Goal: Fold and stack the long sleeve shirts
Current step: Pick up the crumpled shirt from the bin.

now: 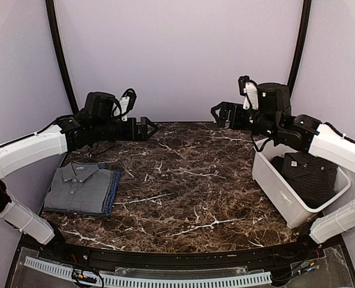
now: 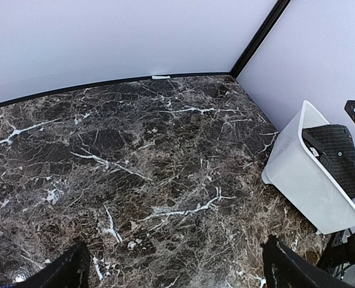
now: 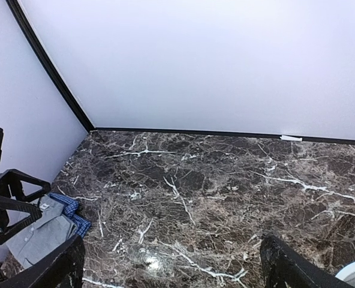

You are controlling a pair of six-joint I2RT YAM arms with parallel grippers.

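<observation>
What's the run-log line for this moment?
left gripper: open, empty | right gripper: open, empty | grey shirt: folded, atop blue shirt, table left | pinstripe shirt: in tub, table right

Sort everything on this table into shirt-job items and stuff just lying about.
Job: folded grey shirt; blue shirt under it; dark pinstriped shirt in the white tub.
Lying about: the white tub; tape strip by the far wall.
</observation>
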